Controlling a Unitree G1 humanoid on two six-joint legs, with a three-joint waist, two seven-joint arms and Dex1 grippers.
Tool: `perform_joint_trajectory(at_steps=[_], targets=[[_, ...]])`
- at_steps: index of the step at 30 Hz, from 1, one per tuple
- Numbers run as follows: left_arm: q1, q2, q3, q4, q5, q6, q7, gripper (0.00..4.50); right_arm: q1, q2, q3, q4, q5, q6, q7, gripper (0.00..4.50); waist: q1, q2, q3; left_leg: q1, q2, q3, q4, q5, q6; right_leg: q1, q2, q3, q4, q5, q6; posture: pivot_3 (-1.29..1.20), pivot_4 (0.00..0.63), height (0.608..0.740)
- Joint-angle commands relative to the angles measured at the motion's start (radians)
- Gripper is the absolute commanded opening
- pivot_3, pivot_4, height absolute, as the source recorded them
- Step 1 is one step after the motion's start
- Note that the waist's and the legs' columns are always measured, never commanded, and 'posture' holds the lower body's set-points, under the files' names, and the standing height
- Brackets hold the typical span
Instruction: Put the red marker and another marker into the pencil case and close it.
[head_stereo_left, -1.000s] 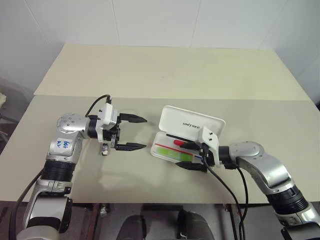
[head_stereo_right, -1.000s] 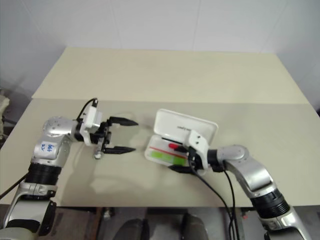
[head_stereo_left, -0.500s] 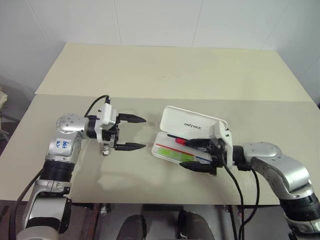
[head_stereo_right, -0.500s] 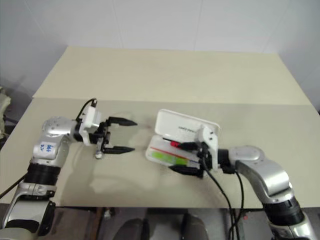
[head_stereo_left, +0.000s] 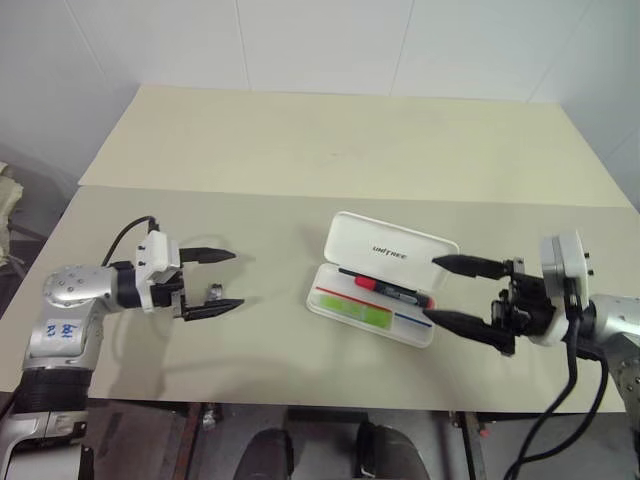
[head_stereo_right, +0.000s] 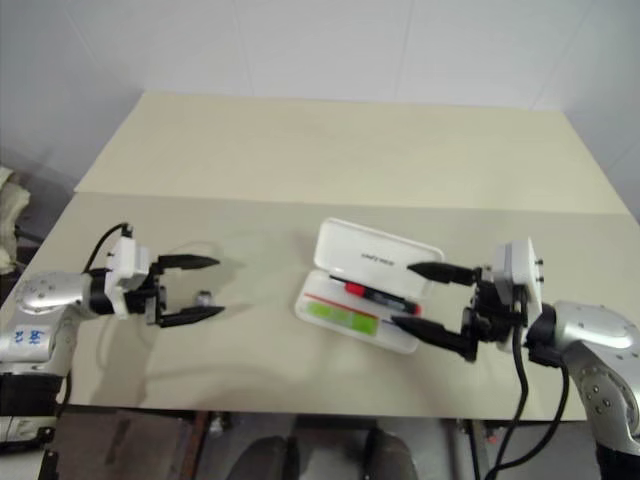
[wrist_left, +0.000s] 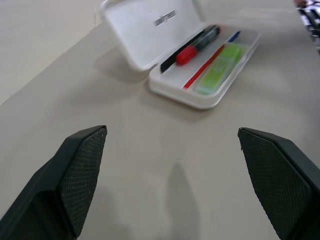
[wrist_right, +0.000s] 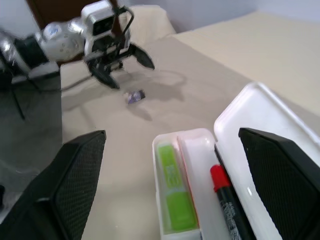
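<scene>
The case (head_stereo_left: 385, 280) sits open near the middle of the beige worktop (head_stereo_left: 300, 150), lid (head_stereo_left: 390, 250) propped up on the far side with the small dark lettering showing. Both pens are already in the tray: the red marker (head_stereo_left: 392, 290) lies along the back, right by the hinge, and the green highlighter (head_stereo_left: 355, 311) lies along the front edge, with a red stripe between them. Both run lengthwise with the case, so their long axes go left to right with a slight slant toward the robot on the right end. The marker's red cap is at the left end, black barrel running off right. Left gripper (head_stereo_left: 212, 280) hangs well off to the left, fingers spread wide, nothing in them. Right gripper (head_stereo_left: 455, 292) is just right of the case, fingers spread too, empty, not touching it. There's also a small purplish bit (wrist_right: 134, 96) on the worktop by the left gripper.
</scene>
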Motion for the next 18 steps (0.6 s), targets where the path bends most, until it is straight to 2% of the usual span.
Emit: perform_joint_trajectory(at_steps=[1, 9, 18], targets=[[0.035, 0.039, 0.062, 0.017, -0.004, -0.029, 0.018, 4.50, 0.039, -0.050, -0.007, 0.029, -0.077, -0.150, 0.125, 4.48, -0.002, 0.000, 0.000, 0.000, 0.000, 0.000, 0.000, -0.001, 0.000, 0.000, 0.000, 0.000, 0.000, 0.000, 0.000, 0.00, 0.150, 0.740], [0.146, 0.049, 0.100, 0.051, 0.032, -0.074, 0.093, 4.50, -0.005, -0.086, 0.065, 0.169, -0.194, -0.316, 0.207, 4.48, -0.005, 0.000, 0.000, 0.001, 0.000, 0.002, 0.000, 0.000, 0.000, 0.000, 0.000, 0.000, 0.000, 0.000, 0.000, 0.00, 0.150, 0.740], [0.179, 0.032, 0.075, 0.081, 0.051, -0.110, 0.125, 4.50, -0.034, -0.086, 0.093, 0.166, -0.210, -0.327, 0.174, 4.48, -0.001, 0.000, 0.000, 0.001, 0.000, 0.001, 0.000, -0.001, 0.000, 0.000, 0.000, 0.000, 0.000, 0.000, 0.000, 0.00, 0.150, 0.740]])
